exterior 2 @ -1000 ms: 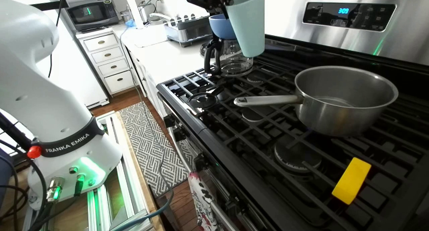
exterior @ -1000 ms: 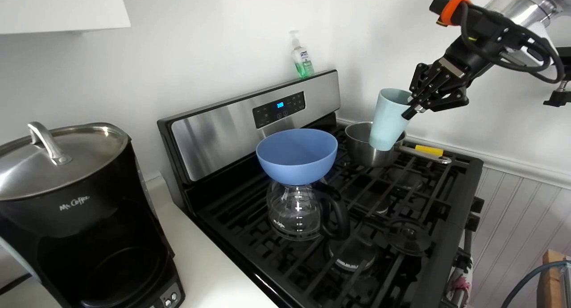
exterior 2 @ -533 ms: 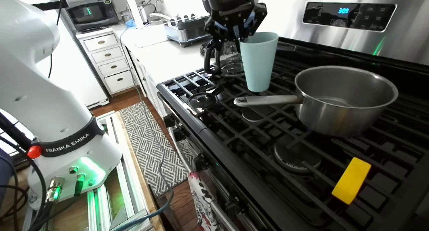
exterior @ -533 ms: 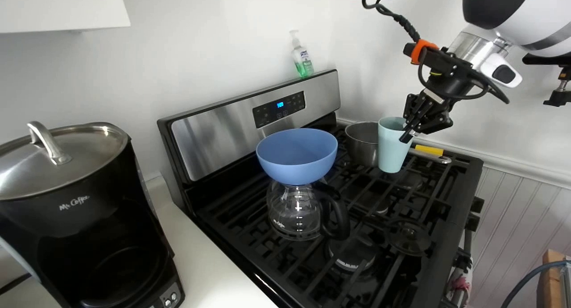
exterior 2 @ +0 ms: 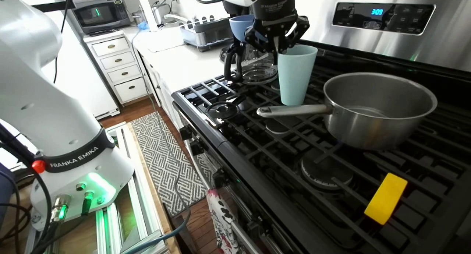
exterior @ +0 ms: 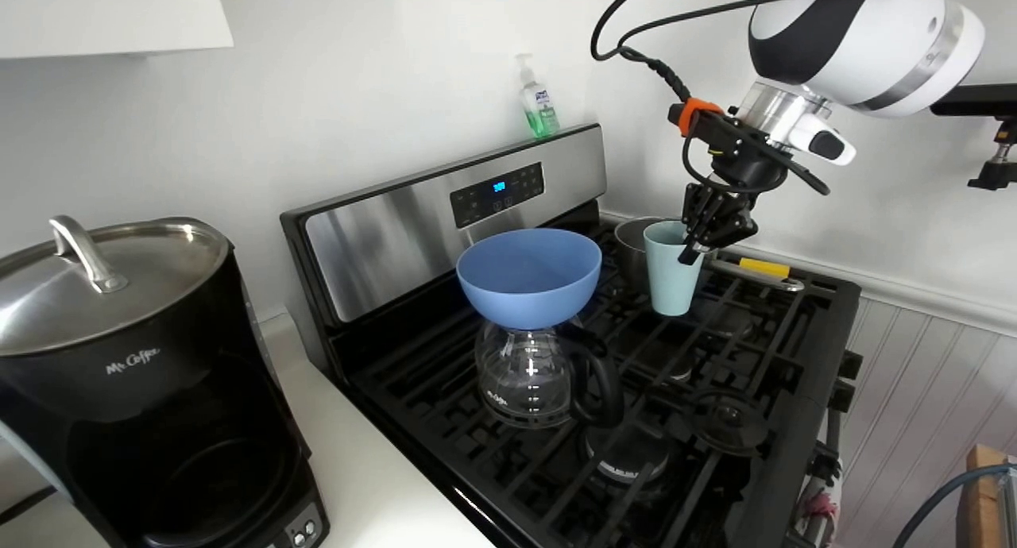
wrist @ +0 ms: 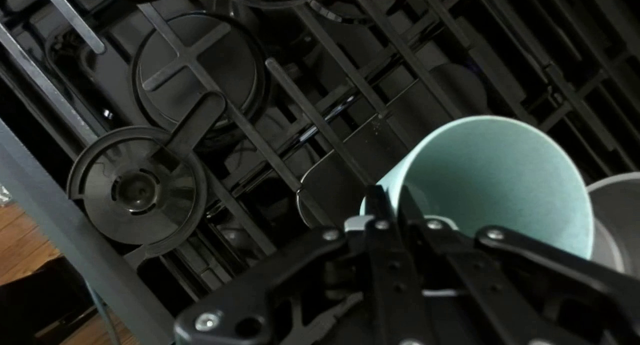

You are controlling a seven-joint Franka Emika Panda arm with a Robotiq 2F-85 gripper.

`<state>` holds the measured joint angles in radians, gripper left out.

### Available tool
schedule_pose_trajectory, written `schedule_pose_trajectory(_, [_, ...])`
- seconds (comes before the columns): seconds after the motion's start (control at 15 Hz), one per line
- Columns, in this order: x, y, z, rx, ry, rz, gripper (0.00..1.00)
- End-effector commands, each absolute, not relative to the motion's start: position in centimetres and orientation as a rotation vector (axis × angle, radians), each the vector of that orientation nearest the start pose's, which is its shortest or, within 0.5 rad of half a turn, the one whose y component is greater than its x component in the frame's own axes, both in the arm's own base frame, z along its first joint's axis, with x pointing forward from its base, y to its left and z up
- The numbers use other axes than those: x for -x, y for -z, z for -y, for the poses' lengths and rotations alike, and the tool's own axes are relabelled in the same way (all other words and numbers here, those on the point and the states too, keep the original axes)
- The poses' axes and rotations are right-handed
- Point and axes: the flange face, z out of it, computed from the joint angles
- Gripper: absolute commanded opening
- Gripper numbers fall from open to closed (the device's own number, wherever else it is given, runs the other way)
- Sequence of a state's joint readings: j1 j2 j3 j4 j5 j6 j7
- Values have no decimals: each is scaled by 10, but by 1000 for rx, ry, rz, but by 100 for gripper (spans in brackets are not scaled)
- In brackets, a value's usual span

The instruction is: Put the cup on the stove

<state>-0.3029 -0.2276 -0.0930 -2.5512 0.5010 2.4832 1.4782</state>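
Cup [exterior 2: 297, 77]: we're bringing it lower, near the pot [exterior 2: 368, 130].
Gripper [wrist: 393, 197]: we're clamping the cup's rim.
Stove [exterior 2: 312, 210]: we're probably nearing set-down.

There is one cup [exterior: 672, 282], one stove [exterior: 365, 246] and one claw [wrist: 391, 197]. One blue bowl [exterior: 526, 306], one glass carafe [exterior: 520, 381], one long-handled steel pot [exterior 2: 368, 130], one yellow block [exterior 2: 386, 198], one pump bottle [exterior: 540, 111] and one round dark piece [wrist: 137, 185] with a tab are in sight. There is one coffee maker [exterior: 135, 393], one steel lid [exterior: 159, 274], one microwave [exterior 2: 99, 16], one dish rack [exterior 2: 208, 35], one hanging cloth [exterior 2: 222, 222], one rug [exterior 2: 152, 151] and four stacked drawers [exterior 2: 117, 60].
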Motion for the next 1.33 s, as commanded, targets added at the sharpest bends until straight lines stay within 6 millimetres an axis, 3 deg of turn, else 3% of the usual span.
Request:
schedule_pose_trajectory(0.0, [-435, -363, 174, 1190, -127, -2454, 1])
schedule_pose_trajectory(0.67, [-445, -330, 170, 1180, -224, -2450, 1])
schedule_pose_trajectory(1.27, [-453, -333, 168, 1201, -175, -2441, 1])
